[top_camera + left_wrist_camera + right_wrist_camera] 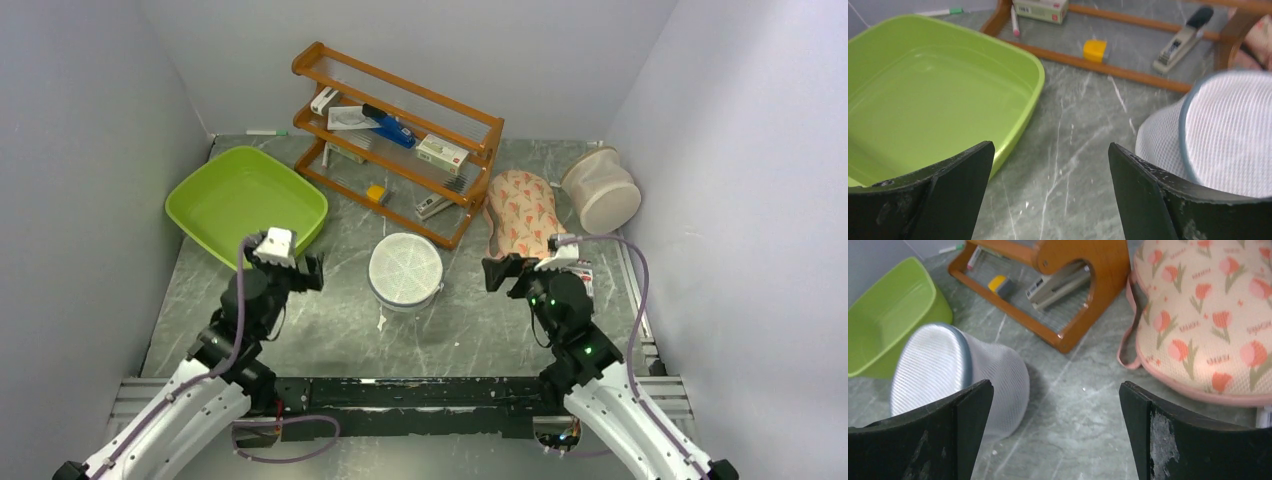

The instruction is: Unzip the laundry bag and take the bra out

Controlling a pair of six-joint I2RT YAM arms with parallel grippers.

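The white round mesh laundry bag (405,270) stands upright in the middle of the table, its disc lid on top and zipped. It also shows in the left wrist view (1218,135) and in the right wrist view (948,375). The bra is hidden; no black fabric shows. My left gripper (305,272) is open and empty, left of the bag and apart from it. My right gripper (503,272) is open and empty, right of the bag and apart from it.
A green tub (245,203) sits back left. A wooden rack (400,140) with small items stands behind the bag. An orange-patterned cream pouch (522,213) and a beige mesh cylinder (602,188) lie back right.
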